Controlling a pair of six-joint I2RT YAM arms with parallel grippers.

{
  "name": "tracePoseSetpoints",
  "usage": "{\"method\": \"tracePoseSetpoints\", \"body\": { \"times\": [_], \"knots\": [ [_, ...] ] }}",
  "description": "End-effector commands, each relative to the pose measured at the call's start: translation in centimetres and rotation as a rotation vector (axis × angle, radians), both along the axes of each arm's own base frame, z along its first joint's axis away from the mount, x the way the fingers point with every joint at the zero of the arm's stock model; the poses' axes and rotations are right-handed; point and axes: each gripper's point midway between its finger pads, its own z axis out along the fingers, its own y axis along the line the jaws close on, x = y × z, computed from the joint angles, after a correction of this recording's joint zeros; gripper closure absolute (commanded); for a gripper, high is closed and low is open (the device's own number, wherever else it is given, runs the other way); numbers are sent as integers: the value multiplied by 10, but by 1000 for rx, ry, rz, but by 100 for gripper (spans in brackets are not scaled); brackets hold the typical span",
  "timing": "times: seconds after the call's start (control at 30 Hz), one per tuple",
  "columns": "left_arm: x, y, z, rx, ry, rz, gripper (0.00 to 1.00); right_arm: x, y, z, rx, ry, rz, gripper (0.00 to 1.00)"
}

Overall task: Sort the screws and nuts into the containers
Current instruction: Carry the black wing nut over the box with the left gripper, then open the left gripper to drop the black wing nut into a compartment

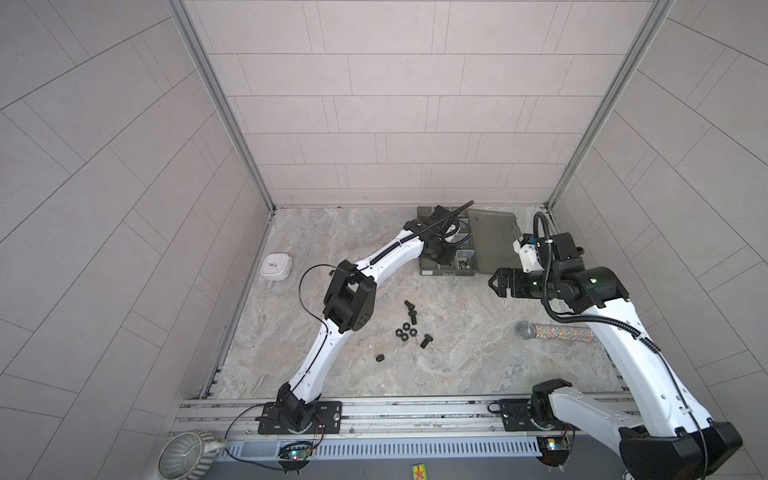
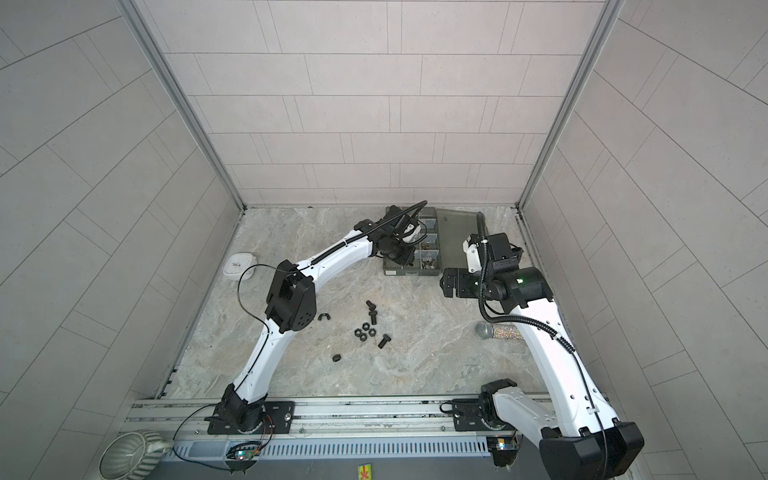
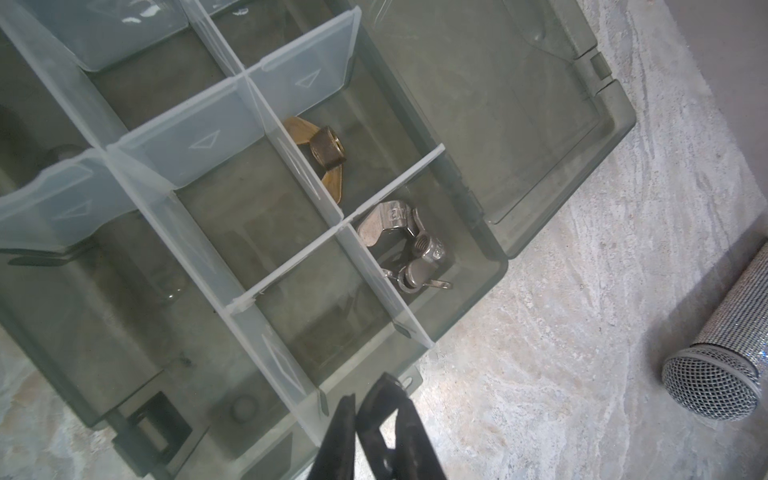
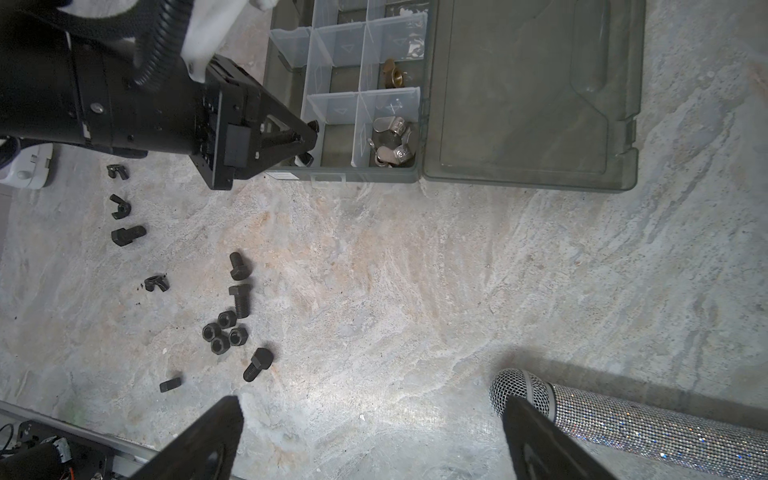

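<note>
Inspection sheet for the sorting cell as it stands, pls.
Surface: marbled tabletop, bare between parts.
Job's things: organizer box open, lid flat; brass wing nut and silver wing nuts in adjoining compartments; black bolts, hex nuts, black wing nuts loose on table.
Clutter: glitter microphone, white gadget; ribbed mug beyond front rail.
Grippers: left gripper shut over box, load unclear; right gripper open, empty.
Cables: thin black cable loops off left arm; corrugated conduits follow both arms.
Surroundings: tiled walls.
</note>
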Motion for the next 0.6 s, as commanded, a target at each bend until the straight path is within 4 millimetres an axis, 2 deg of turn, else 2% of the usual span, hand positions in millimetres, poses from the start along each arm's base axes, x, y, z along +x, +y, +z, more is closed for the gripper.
{"method": "tracePoseSetpoints", "body": {
  "times": [0.0,0.13,0.2,0.33,0.43,0.57],
  "knots": [
    [6,-10,2,-29,-13,-4,83,-7,-8,-2,-24,14,-25,1],
    [9,-12,-3,-26,-14,-8,66,-7,-11,2,-36,10,-31,1],
    [11,-11,-4,-21,-16,-4,62,-7,-12,3,-41,11,-31,1],
    [15,-12,0,-35,-19,3,59,-6,-13,3,-46,15,-36,1],
    [16,-10,15,-50,-36,5,59,-5,-14,5,-47,13,-39,1],
    [8,6,31,-14,-65,19,59,-3,-9,7,-30,13,-20,1]
  ]
}}
